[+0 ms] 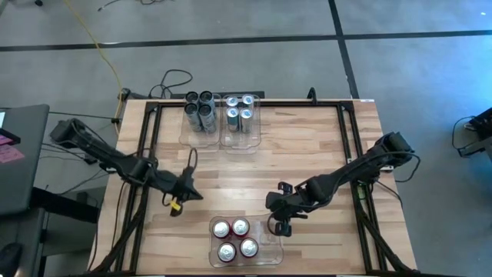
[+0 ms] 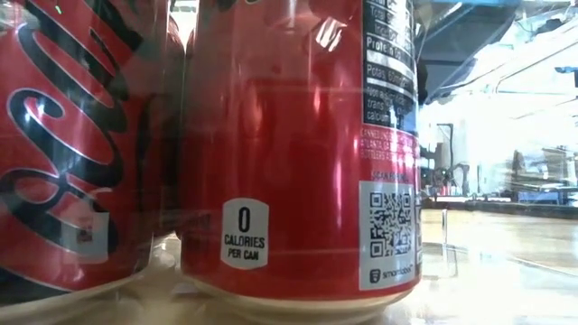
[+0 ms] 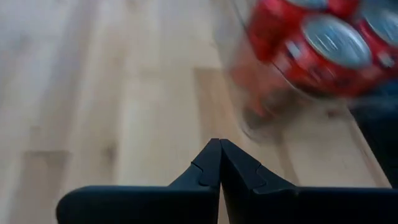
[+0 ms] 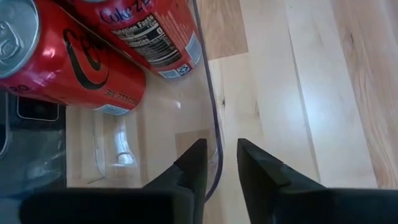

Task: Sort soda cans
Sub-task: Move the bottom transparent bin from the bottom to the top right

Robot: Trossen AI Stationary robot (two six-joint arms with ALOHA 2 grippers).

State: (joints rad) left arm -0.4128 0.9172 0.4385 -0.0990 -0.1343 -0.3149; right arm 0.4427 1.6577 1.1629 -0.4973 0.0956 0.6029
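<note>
Cans are grouped by colour in three clear bins on the wooden table (image 1: 307,146). Four red cans (image 1: 235,238) stand in the bin (image 1: 270,248) at the bottom centre of the high view. Four dark grey cans (image 1: 200,110) and four silver-and-blue cans (image 1: 239,111) occupy two adjoining bins at the top centre.

Right gripper (image 1: 279,223): positioned just right of the red cans, at the right-hand part of their bin. In the right wrist view its fingers (image 4: 189,168) stand a small gap apart, straddling the bin's clear wall, and grip nothing; two red cans lie at the upper left of that frame.

Left gripper (image 1: 189,190): positioned left of centre, above and to the left of the red cans, well apart from them. In the left wrist view its fingertips (image 3: 210,163) meet with nothing between them; the red cans appear at the upper right.
</note>
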